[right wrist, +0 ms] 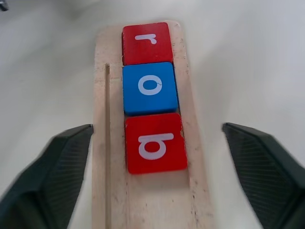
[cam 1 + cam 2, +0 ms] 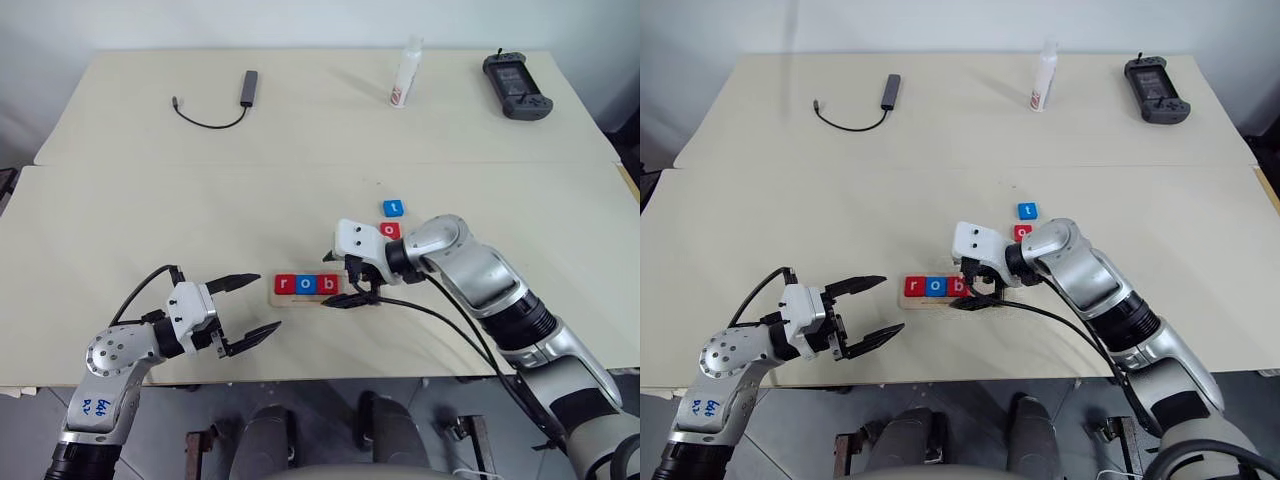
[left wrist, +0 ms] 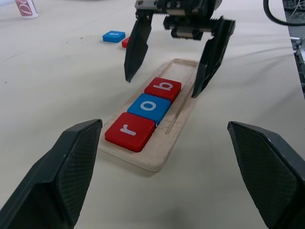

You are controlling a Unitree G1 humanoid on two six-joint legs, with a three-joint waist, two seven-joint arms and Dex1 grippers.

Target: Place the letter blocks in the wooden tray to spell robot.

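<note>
The wooden tray (image 2: 300, 301) lies near the table's front middle. It holds a red r block (image 1: 145, 42), a blue o block (image 1: 150, 87) and a red b block (image 1: 155, 143) side by side, and its right end (image 3: 183, 76) is bare. My right gripper (image 2: 335, 283) hovers open just over the b block, one finger on each side of the tray, holding nothing. A blue t block (image 2: 393, 207) and a red o block (image 2: 390, 230) lie loose behind the right wrist. Open and empty, my left gripper (image 2: 268, 301) sits left of the tray, pointing at it.
At the back of the table lie a black cable with an adapter (image 2: 225, 105), a white bottle (image 2: 405, 75) and a black controller (image 2: 515, 85). A seam (image 2: 200, 166) runs across the table between the two tabletops.
</note>
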